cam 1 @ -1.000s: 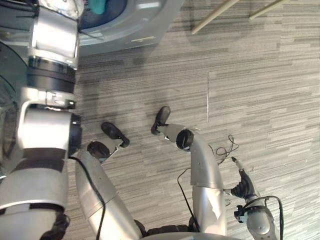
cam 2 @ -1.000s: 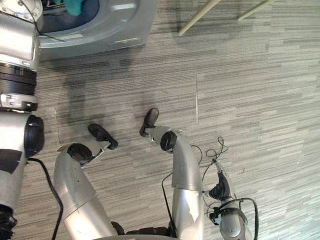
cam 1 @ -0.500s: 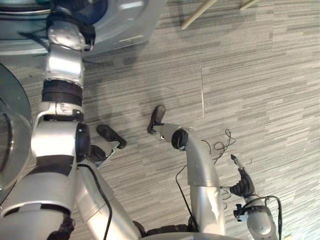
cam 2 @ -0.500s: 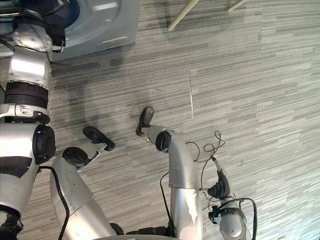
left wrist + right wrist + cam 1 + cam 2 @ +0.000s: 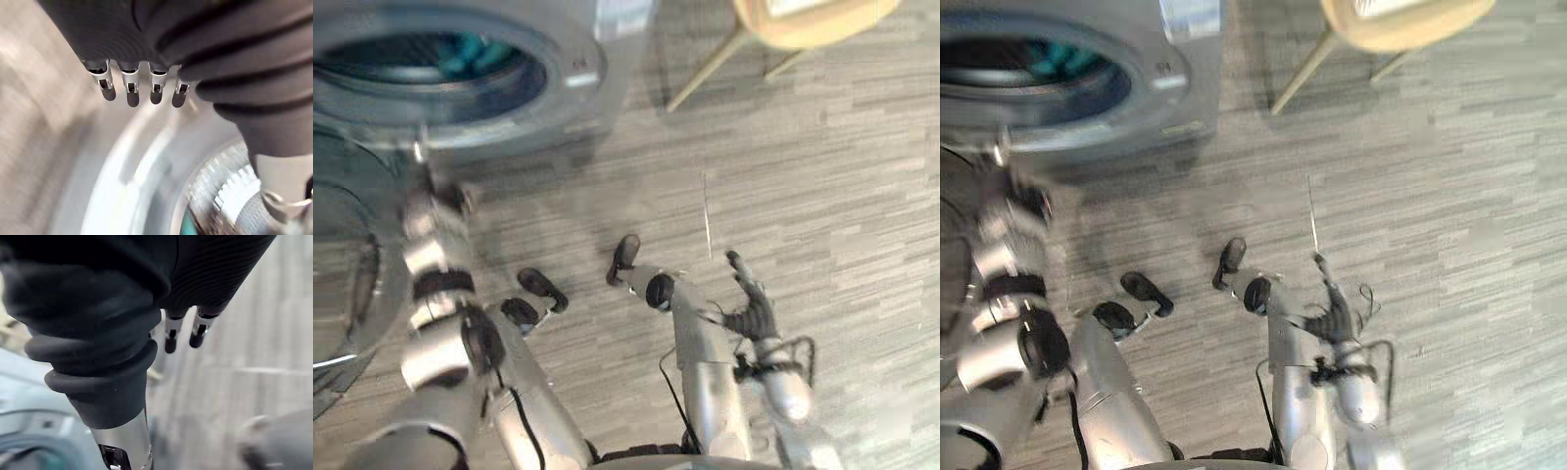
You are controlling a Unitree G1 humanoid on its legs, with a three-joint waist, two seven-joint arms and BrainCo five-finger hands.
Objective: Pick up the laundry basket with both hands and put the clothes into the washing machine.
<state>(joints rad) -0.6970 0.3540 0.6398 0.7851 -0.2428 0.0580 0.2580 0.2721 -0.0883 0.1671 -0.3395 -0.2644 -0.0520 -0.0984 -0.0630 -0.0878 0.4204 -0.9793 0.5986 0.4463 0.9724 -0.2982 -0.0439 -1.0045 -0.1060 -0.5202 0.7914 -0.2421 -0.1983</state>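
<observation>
At far left, the washing machine (image 5: 578, 73) stands with its round door (image 5: 342, 284) swung open to the left. Teal clothes (image 5: 470, 57) lie inside the drum, well behind the rim.

Left hand (image 5: 131, 89): fingers straight and side by side, holding nothing, hovering just outside the lower rim of the drum opening. Half a second ago this arm reached up into the opening; it has since drawn back out and down. The head camera has also shifted, so more of the machine front is now in frame.

Right hand (image 5: 751, 311): fingers spread and empty, raised over the bare floor (image 5: 842, 196) at near right. A moment ago it hung lower and closer to the near edge; it has lifted and swung towards the centre.

At far right, a light wooden stool (image 5: 803, 15) stands on the floor, well apart from both hands.

Assessment: cloth is lodged in the drum and both hands are free, so the loading step appears done for this piece at least. Whether further clothes remain in the laundry basket cannot be told. The door is not yet closed.
</observation>
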